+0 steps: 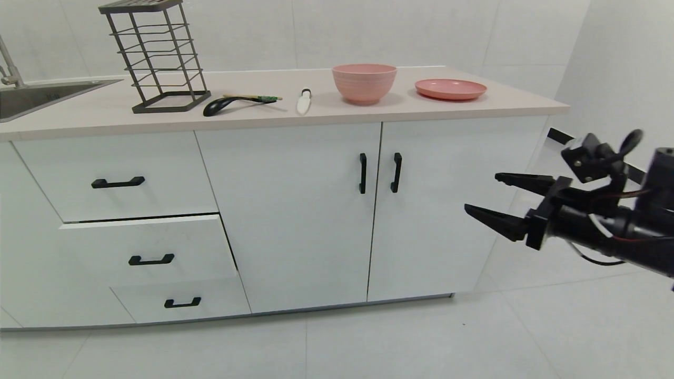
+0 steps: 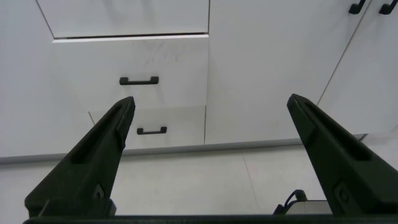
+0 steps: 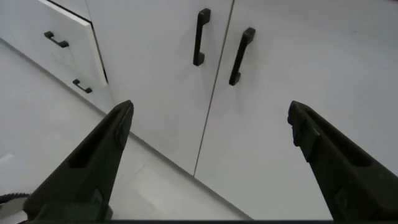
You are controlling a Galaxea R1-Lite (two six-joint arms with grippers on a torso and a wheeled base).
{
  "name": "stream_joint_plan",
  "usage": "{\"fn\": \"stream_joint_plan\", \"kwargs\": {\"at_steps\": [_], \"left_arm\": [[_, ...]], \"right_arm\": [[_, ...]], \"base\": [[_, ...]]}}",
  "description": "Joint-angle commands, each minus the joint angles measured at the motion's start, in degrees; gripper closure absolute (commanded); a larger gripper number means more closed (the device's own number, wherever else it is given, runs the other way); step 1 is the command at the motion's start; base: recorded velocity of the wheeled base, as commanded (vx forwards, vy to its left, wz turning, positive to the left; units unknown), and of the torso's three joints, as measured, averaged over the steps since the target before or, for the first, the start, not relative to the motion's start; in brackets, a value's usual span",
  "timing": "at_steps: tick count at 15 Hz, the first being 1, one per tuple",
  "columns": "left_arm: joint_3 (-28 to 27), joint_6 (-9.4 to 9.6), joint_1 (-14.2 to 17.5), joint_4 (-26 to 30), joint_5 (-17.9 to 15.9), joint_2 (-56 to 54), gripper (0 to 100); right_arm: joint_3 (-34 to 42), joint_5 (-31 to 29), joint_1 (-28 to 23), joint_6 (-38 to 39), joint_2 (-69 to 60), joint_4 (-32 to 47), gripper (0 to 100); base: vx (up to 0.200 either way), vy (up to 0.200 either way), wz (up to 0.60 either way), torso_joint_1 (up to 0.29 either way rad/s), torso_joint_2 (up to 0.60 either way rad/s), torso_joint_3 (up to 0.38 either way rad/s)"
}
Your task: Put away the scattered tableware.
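On the counter (image 1: 368, 113) lie a black spoon (image 1: 226, 104), a pair of chopsticks (image 1: 253, 97) and a white knife-like utensil (image 1: 304, 100). To their right stand a pink bowl (image 1: 364, 82) and a pink plate (image 1: 450, 88). A black wire rack (image 1: 155, 55) stands at the counter's left. My right gripper (image 1: 487, 197) hangs open and empty well below the counter, in front of the right cabinet door (image 3: 292, 118). My left gripper (image 2: 211, 112) is open and empty, facing the lower drawers (image 2: 140, 81).
A sink (image 1: 37, 95) is set into the counter's far left. The cabinet has three drawers (image 1: 150, 252) on the left, the middle one slightly out, and two doors with black handles (image 1: 379, 172). Bare tiled floor (image 1: 368, 342) spreads in front.
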Motion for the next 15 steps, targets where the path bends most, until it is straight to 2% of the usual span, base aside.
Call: {"fn": "stream_joint_plan", "kwargs": {"at_steps": [1,5,7,9,11,12,13,14,15], "left_arm": [[0.00,0.02,0.01,-0.02,0.02,0.00,0],[0.00,-0.68,0.01,-0.11,0.28,0.00,0],[0.00,-1.39,0.01,-0.19,0.28,0.00,0],[0.00,-1.65,0.01,-0.19,-0.42,0.00,0],[0.00,-1.21,0.01,-0.98,-3.23,0.00,0],[-4.48,-1.65,0.10,-10.21,-3.67,0.18,0],[-13.27,-1.47,1.07,-17.77,-6.31,3.87,0],[-19.60,-1.56,1.68,-18.30,-10.09,8.26,0],[-21.97,-2.00,1.33,-17.33,-13.52,9.84,0]], "right_arm": [[-8.10,0.60,3.18,-0.49,14.33,-4.09,0],[-20.32,-0.11,12.32,0.83,23.91,-4.88,0],[-22.08,-0.11,12.32,1.44,26.28,-4.97,0],[-21.64,-0.11,9.42,1.09,26.46,-5.94,0],[-20.23,-0.11,7.57,1.09,25.49,-6.73,0],[-18.21,-0.11,7.22,1.00,23.65,-6.99,0],[-16.19,-0.11,7.05,1.00,22.42,-7.26,0],[-15.31,-0.11,6.34,1.00,22.42,-7.87,0],[-14.69,-0.19,6.17,1.00,22.33,-8.57,0]], "base": [[0.000,0.000,0.00,0.000,0.00,0.000],[0.000,0.000,0.00,0.000,0.00,0.000],[0.000,0.000,0.00,0.000,0.00,0.000],[0.000,0.000,0.00,0.000,0.00,0.000],[0.000,0.000,0.00,0.000,0.00,0.000],[0.000,0.000,0.00,0.000,0.00,0.000],[0.000,0.000,0.00,0.000,0.00,0.000],[0.000,0.000,0.00,0.000,0.00,0.000],[0.000,0.000,0.00,0.000,0.00,0.000]]}}
